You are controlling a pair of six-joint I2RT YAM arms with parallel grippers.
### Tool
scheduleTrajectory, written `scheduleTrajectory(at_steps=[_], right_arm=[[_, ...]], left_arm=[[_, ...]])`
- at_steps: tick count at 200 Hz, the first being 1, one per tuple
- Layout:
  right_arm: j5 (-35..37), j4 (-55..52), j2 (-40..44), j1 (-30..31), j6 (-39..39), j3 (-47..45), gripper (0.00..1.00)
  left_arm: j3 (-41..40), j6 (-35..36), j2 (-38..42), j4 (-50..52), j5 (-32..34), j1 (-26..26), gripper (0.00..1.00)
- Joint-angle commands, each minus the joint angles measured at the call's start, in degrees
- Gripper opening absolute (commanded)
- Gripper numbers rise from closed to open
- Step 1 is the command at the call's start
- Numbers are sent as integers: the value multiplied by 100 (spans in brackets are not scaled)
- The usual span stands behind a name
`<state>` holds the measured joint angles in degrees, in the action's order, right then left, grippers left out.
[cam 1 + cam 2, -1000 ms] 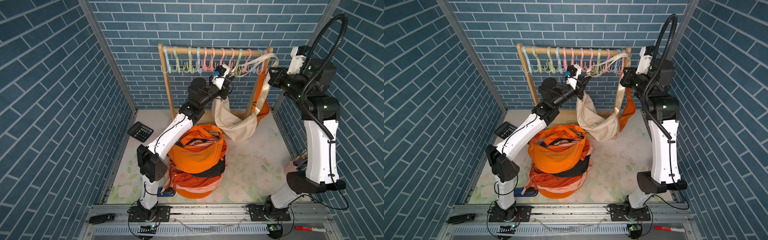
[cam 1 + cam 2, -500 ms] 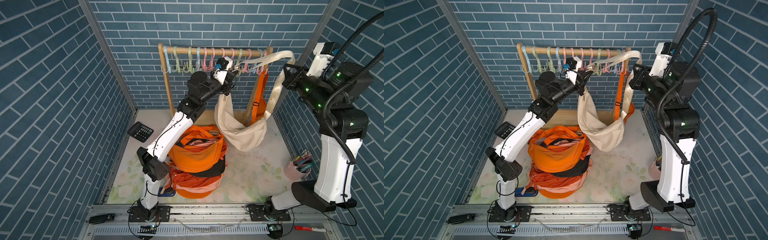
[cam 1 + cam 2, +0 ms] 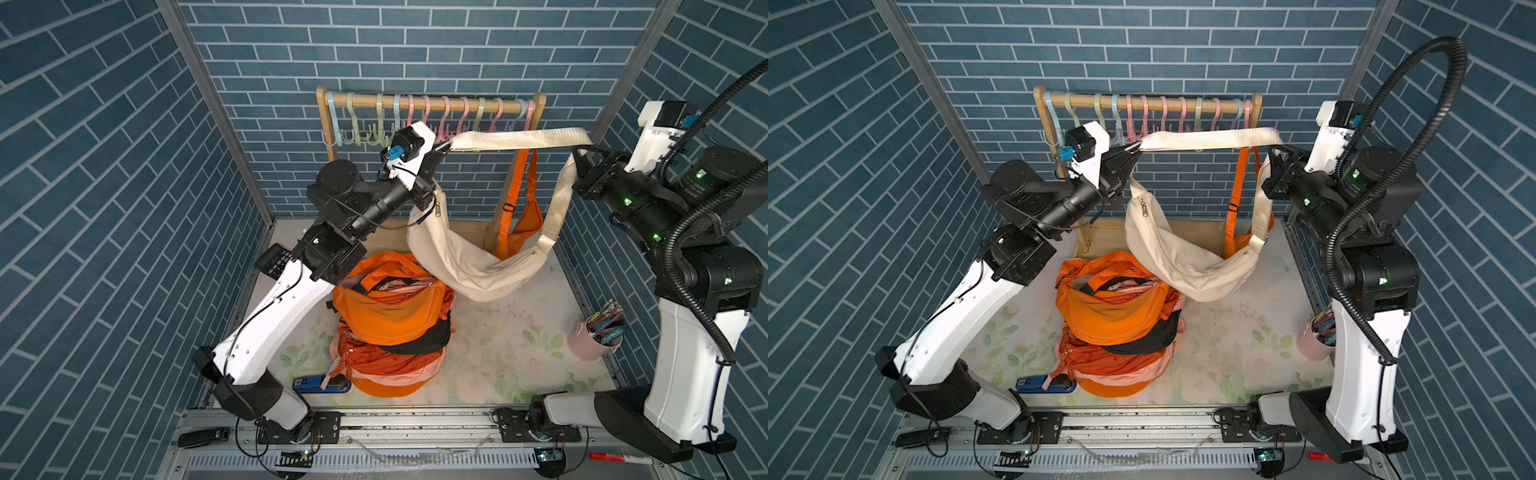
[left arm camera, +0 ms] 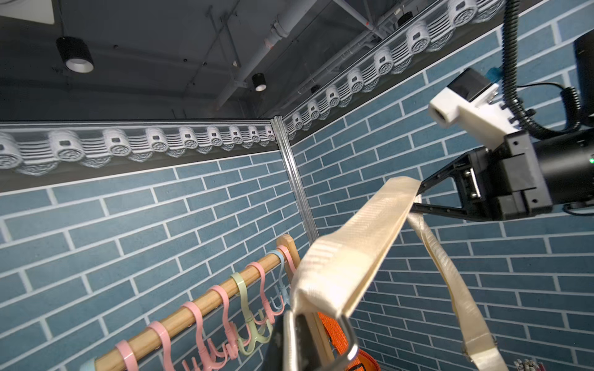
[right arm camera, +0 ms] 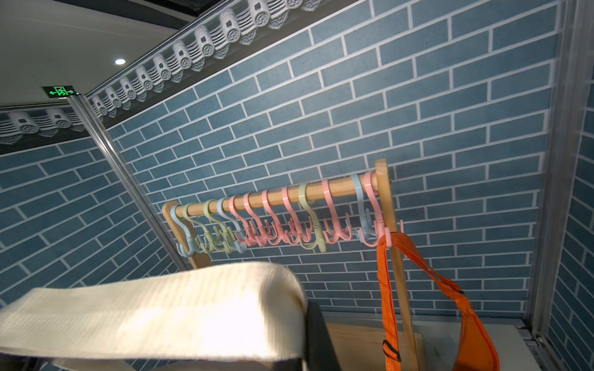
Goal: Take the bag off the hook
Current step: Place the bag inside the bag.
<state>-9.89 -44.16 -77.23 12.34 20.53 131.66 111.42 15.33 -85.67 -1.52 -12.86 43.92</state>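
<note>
The cream bag (image 3: 469,262) (image 3: 1187,257) hangs free in front of the wooden rack, touching none of the pastel hooks (image 5: 273,225). Its wide strap (image 3: 519,139) (image 3: 1212,139) is stretched almost level between both grippers. My left gripper (image 3: 444,146) (image 3: 1136,146) is shut on one end of the strap (image 4: 353,257). My right gripper (image 3: 579,156) (image 3: 1273,151) (image 4: 418,199) is shut on the strap where it folds down to the bag. In the right wrist view the strap (image 5: 160,308) covers most of the jaws, leaving one dark finger (image 5: 318,334) visible.
An orange bag (image 3: 528,216) (image 5: 475,337) hangs from the end pink hook (image 5: 384,231) by the rack's right post (image 3: 509,195). A pile of orange bags (image 3: 390,316) sits mid-table below the cream one. A calculator (image 3: 276,262), blue stapler (image 3: 322,384) and pink pen cup (image 3: 594,340) lie around.
My right arm has swung right and away from the rack, pulling the strap taut. The cream bag has swung forward and lower; my left gripper has also pulled back from the rail.
</note>
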Motion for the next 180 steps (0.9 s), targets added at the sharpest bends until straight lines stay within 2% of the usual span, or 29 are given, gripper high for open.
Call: scheduleTrajectory(at_steps=[1,38,73,108,136,180], right_arm=[[42,195,270,-25,1,-6,0],[-219,321,755,5,180,-398,0],[-792,549,1199,14,532,-779,0],[-1003,540,1508,15,708,-921,0],[-1200,495,1527,14,903,-1016,0],[-1413,1055,1422,50,1256,-1739,0]], left_arm=[[-248,168,460,-95,293,-14,0],[-171,283,1099,633,109,-6,0],[-150,257,1629,1174,122,2,0],[-329,181,2222,1668,303,-5,0],[-356,187,2717,2250,635,1,0],[-401,475,3444,2928,1991,-6,0]])
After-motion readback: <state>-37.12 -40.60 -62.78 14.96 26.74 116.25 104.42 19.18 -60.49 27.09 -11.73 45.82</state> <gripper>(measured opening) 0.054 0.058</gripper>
